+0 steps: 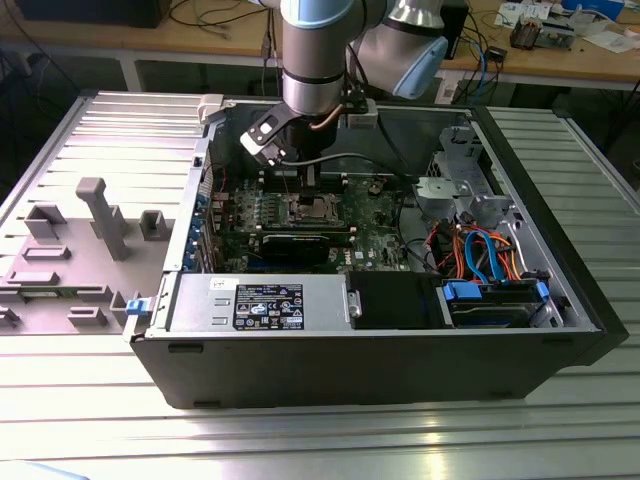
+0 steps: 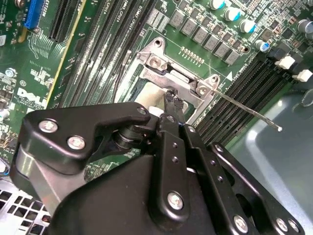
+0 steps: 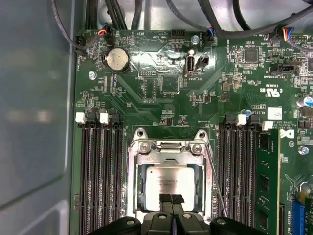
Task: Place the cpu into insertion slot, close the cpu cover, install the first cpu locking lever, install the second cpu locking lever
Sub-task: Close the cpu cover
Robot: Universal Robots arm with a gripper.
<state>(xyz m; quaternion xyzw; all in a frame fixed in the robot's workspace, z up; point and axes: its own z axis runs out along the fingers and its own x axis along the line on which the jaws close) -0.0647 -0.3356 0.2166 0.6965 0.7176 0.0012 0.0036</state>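
A ribbed metal table (image 1: 100, 430) carried the open computer case (image 1: 300, 375); in the exterior view the gripper (image 1: 298, 178) hung over the insertion slot (image 1: 305, 208). In the first wrist view the cpu (image 3: 168, 180) sat in that slot under the lowered cpu cover (image 3: 168, 148), with the fingers (image 3: 165, 200) pressed together, empty. In the second wrist view a thin lever (image 2: 244, 110) stood beside the cover.

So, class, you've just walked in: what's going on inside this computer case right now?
A robot arm reaches down into the open case. Its gripper, fingers together, hangs right over the edge of the cpu. The cpu is seated on the board, and the cover appears to be down around it. One thin wire lever sticks out free, not latched.
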